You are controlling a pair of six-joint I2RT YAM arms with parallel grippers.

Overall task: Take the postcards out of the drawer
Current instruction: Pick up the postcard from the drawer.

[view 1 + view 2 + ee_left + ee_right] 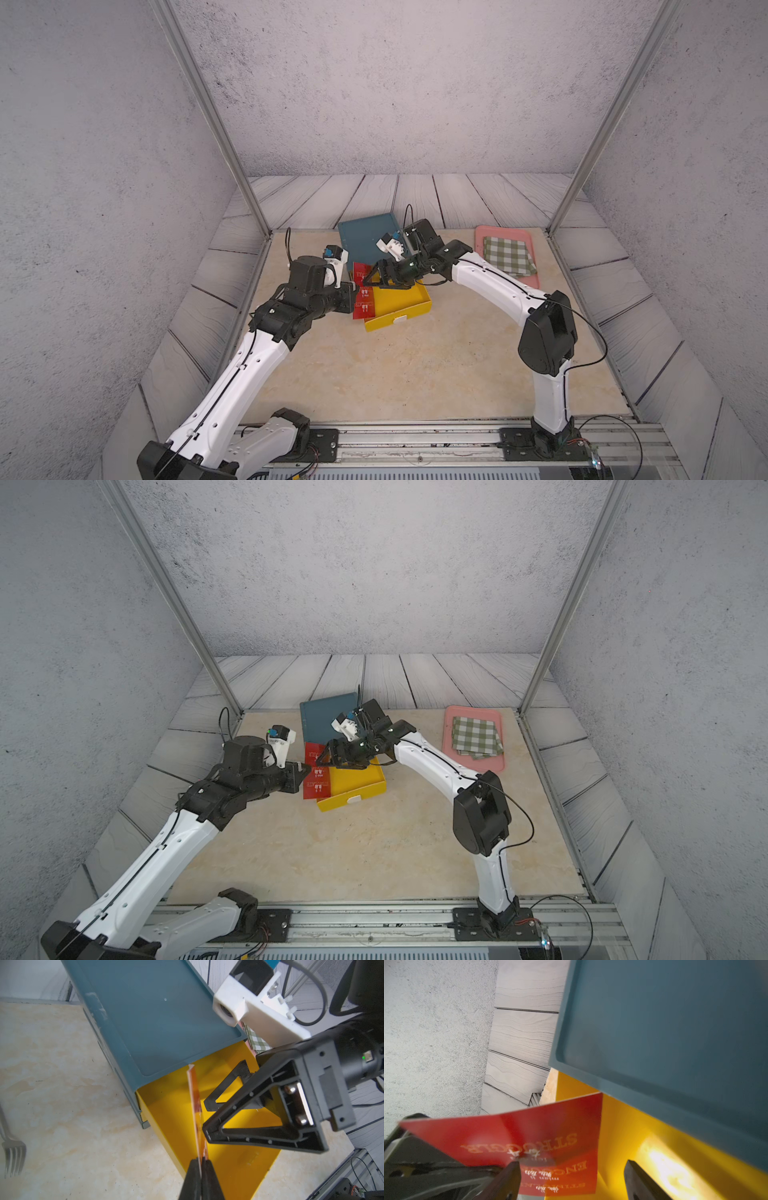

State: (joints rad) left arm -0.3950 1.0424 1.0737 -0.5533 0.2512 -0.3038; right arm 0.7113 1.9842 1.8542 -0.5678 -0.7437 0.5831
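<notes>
Extending towards the blue plastic cabinet [365, 232] from the left fingers [191, 1180] clamped on them, the flat red lettered postcards [363, 293] are held above the left wall of the yellow plastic drawer [399, 307]. The right fingers [270, 1142] are spread apart, just beside them.

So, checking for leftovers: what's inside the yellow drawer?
Bare yellow floor shows in the drawer, right end effector over it, the postcards held over its side. The back, under the blue cabinet, is hidden.
</notes>
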